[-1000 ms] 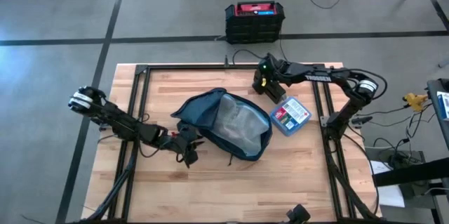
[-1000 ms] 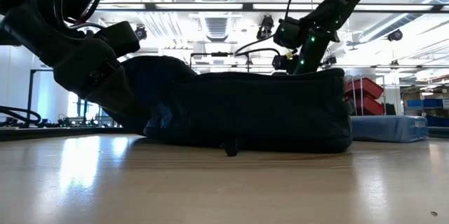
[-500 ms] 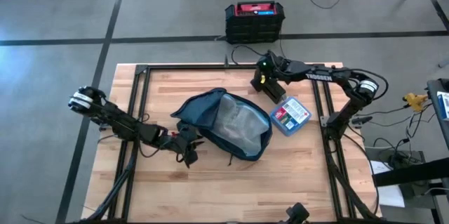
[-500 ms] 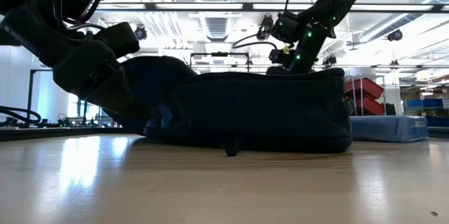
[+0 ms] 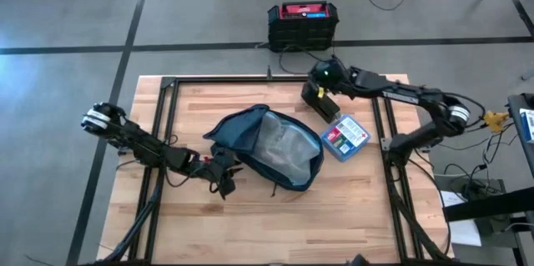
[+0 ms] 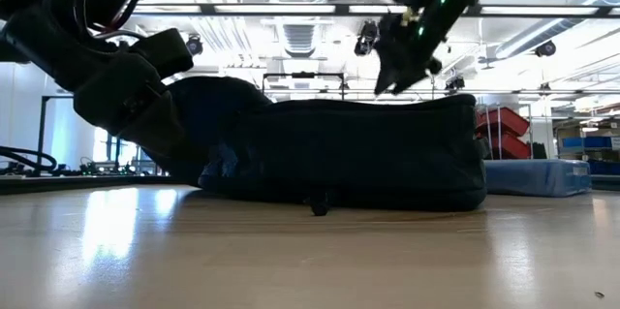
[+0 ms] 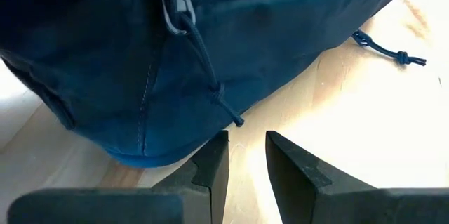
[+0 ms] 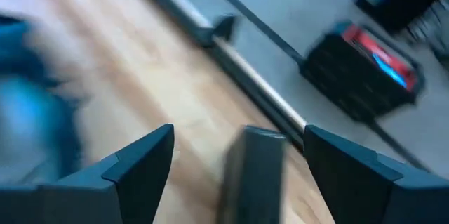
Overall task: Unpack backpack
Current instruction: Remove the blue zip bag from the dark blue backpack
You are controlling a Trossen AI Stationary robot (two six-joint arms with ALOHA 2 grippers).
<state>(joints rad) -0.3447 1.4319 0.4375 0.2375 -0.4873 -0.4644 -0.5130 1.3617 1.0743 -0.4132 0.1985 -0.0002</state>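
Lying open, the backpack (image 5: 269, 147) rests on the table (image 5: 350, 208).

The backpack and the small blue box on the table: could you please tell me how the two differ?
The backpack is a large, soft, rounded navy bag, lying open with grey lining showing; the blue box is small, flat and rectangular, with a red label. The backpack lies mid-table with the left gripper beside it; the box lies nearer the right gripper. Both are blue and rest on the wooden table.
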